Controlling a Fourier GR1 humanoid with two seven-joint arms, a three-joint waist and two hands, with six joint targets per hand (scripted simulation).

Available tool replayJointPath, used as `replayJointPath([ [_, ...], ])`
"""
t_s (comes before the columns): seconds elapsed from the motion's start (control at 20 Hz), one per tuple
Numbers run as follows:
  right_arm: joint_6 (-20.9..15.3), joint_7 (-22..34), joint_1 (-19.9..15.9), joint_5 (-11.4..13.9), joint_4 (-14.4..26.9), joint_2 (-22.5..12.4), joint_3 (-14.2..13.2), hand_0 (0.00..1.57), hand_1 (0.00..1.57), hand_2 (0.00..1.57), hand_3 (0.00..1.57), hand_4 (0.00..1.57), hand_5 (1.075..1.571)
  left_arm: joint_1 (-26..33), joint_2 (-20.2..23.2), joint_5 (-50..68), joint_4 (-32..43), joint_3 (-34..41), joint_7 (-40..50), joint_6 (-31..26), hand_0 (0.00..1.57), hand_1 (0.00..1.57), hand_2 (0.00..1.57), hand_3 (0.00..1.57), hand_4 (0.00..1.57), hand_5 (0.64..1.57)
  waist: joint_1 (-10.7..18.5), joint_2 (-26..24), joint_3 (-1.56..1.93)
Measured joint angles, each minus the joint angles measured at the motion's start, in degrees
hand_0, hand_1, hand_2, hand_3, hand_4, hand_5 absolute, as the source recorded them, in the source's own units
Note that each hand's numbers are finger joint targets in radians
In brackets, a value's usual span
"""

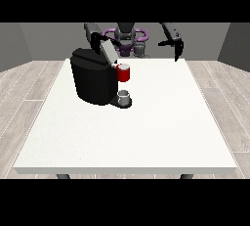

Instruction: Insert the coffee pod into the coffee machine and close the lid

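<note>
Black coffee machine [93,80] stands on the white tabletop [146,132], lid [108,51] raised, a red thing at the machine [123,73]. We cannot tell the grey thing [125,98] at its base for the pod. Hand at the view's right [177,49] hangs well apart, fingers straight, holding nothing; the other hand is at the view's left, up at the raised lid. Risk: a reach knocking the raised lid.

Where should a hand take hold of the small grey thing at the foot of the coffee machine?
Grip the grey thing round its upright sides, coming from the view's right, not from above. The black coffee machine blocks its left, and a red thing at the machine hangs just over it, so a side approach looks safer.
</note>
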Motion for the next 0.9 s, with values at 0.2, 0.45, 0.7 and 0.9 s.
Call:
replayJointPath([
  [0.2, 0.10, -1.06, -2.94, -0.91, 2.54, -0.86, -1.71, 0.00, 0.00, 0.00, 0.00, 0.43, 1.571, -0.82, -0.48, 0.17, 0.01, -0.60, 0.12, 0.51, 0.00, 0.00, 0.00, 0.00, 0.38, 1.571, 0.16, 1.11, -0.19],
  [0.45, 0.33, -2.02, -5.28, -1.55, 3.33, -1.74, -2.66, 0.00, 0.00, 0.00, 0.00, 0.24, 1.571, -2.14, 0.23, 0.82, 1.07, 0.02, -0.18, 0.57, 0.00, 0.00, 0.00, 0.00, 0.36, 1.571, 0.62, 2.64, -0.45],
  [0.7, -0.31, -1.81, -6.90, -0.62, 4.12, -1.71, -2.12, 0.00, 0.00, 0.00, 0.00, 0.44, 1.571, -3.57, 0.82, 0.94, 2.90, 0.40, -1.44, 0.80, 0.00, 0.00, 0.00, 0.00, 0.35, 1.571, 0.66, 3.42, -0.50],
  [0.9, -1.03, -2.57, -8.65, 0.06, 4.83, -0.75, -1.36, 0.00, 0.00, 0.00, 0.00, 0.44, 1.571, -4.93, 1.59, 1.27, 4.75, 0.93, -2.73, 0.49, 0.00, 0.00, 0.00, 0.00, 0.38, 1.571, 0.87, 4.38, -0.38],
])
